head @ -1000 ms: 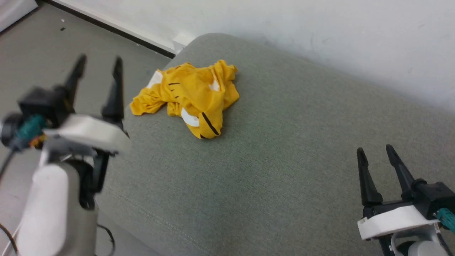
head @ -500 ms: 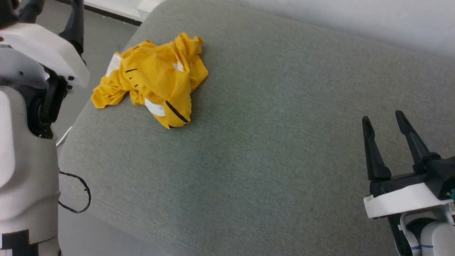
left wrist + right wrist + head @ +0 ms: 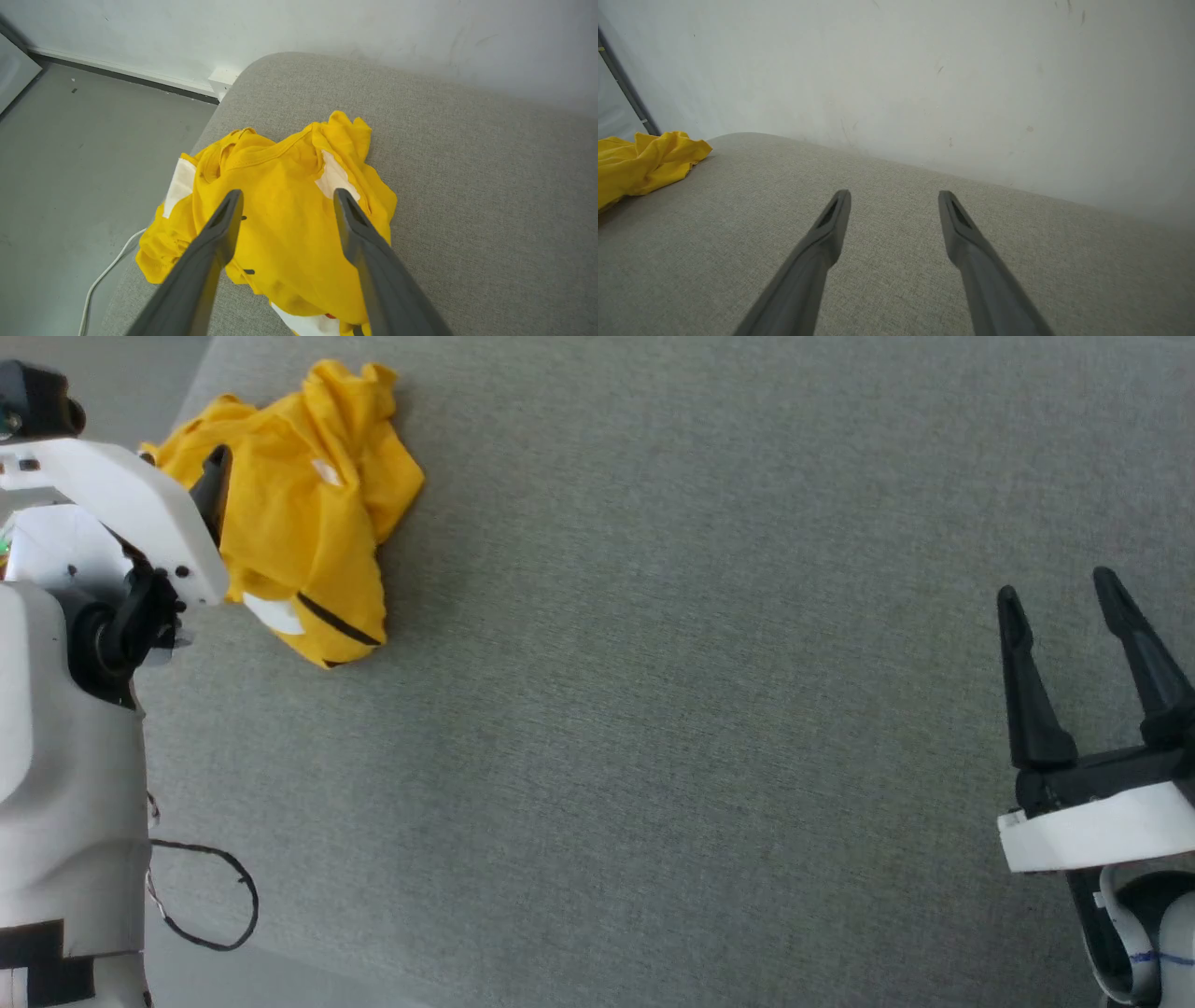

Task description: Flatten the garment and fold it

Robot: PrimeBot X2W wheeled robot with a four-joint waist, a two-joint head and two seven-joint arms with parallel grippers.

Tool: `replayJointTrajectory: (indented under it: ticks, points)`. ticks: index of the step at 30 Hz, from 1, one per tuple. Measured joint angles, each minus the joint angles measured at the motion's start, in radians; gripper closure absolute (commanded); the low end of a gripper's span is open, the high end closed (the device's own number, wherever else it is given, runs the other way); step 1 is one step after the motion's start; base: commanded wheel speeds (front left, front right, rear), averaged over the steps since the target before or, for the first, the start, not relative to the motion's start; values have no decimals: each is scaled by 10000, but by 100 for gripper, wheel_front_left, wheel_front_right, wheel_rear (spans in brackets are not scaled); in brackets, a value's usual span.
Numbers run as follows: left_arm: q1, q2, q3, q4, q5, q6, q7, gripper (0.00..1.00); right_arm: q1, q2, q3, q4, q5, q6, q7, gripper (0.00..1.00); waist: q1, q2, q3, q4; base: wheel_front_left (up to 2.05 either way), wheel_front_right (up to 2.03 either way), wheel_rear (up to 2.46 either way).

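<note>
The garment is a bright yellow T-shirt lying crumpled near the left edge of a grey cushion, with white patches and black strokes showing. In the left wrist view my left gripper stands open over the garment, its two fingers pointing down at the heap with nothing between them. In the head view one left finger shows against the yellow cloth. My right gripper is open and empty at the far right, well away from the garment, above bare cushion.
The cushion's left edge drops to a grey floor where a white cable lies. A black cable loops by my body. A pale wall rises right behind the cushion, with a dark baseboard at its foot.
The head camera has swung, so the whole picture shifted up and left. My left gripper has moved from beside the cushion's edge to over the garment. The garment's heap looks the same.
</note>
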Motion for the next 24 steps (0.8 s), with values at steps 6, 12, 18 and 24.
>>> replayJointTrajectory:
  ticks: [6,12,18,24]
  points:
    - [48,-46,25,546,2,683,754,0,-156,-138,-65,-50,98,0,63,0,0,0,676,-333,0,0,0]
    - [334,-209,63,876,-75,1120,1262,0,-375,-240,-59,-86,150,0,67,0,-1,0,1182,-553,0,0,0]
    - [391,-205,71,876,-104,1185,1137,100,-485,-301,-63,-92,186,0,148,0,-1,0,1404,-628,0,0,0]
    - [405,-173,59,1035,-161,1066,589,100,-486,-282,-29,4,203,0,150,0,-1,0,1228,-594,0,0,0]
